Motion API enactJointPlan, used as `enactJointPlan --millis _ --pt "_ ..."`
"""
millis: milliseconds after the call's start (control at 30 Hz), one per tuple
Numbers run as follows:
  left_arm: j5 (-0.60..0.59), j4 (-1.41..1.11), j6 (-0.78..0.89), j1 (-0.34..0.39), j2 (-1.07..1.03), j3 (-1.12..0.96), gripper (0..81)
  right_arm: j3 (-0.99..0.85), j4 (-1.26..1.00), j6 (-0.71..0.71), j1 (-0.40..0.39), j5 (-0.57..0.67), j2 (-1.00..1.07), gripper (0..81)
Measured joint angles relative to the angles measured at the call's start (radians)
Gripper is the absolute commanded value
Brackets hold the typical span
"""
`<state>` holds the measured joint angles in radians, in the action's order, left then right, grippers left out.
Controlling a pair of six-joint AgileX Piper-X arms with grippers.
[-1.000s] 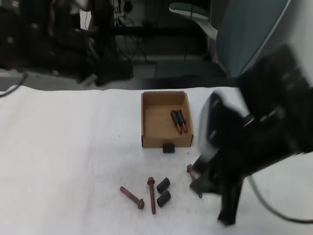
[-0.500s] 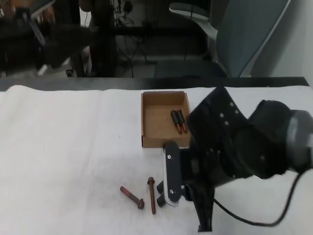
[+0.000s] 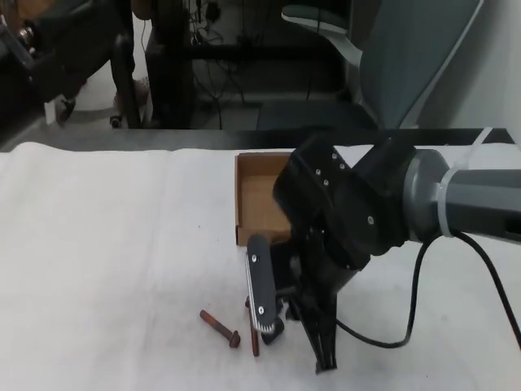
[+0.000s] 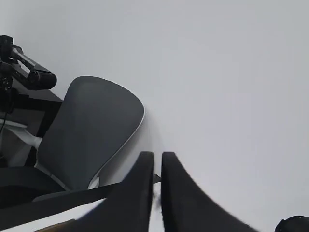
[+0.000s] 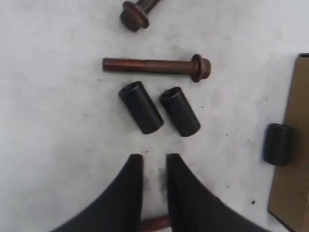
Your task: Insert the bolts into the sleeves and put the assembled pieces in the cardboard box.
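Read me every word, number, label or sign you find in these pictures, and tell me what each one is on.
None: no readable text in any view.
The cardboard box is plain brown, with no label showing.
The bolts and the sleeves carry no markings that can be made out.
The white bench cover has no print.

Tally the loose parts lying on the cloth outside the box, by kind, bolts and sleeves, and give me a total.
Bolts: 3 (one whole, one head at the picture's edge, one partly hidden)
Sleeves: 3 (two side by side, one against the cardboard box)
Total: 6
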<state>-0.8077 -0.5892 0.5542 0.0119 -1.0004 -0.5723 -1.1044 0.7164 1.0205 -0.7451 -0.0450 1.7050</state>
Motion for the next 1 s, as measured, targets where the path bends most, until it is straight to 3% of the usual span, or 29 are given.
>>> enactJointPlan --millis 167,500,800,1000 --pt "0.0 0.006 0.038 0.0 0.0 0.0 5.9 0.0 0.037 0.011 -0.026 0.023 -0.001 33.5" --pt "-0.065 -0.027 0.127 0.0 0.0 0.0 5.9 -0.007 -0.028 0.014 -0.091 0.003 0.078 34.2" --pt "-0.115 -0.077 0.171 0.0 0.008 0.0 5.9 -0.007 -0.034 0.052 -0.08 -0.088 0.118 34.6" --pt "-0.115 -0.081 0.171 0.0 0.01 0.0 5.9 -0.017 -0.033 0.053 -0.081 -0.09 0.118 48.0"
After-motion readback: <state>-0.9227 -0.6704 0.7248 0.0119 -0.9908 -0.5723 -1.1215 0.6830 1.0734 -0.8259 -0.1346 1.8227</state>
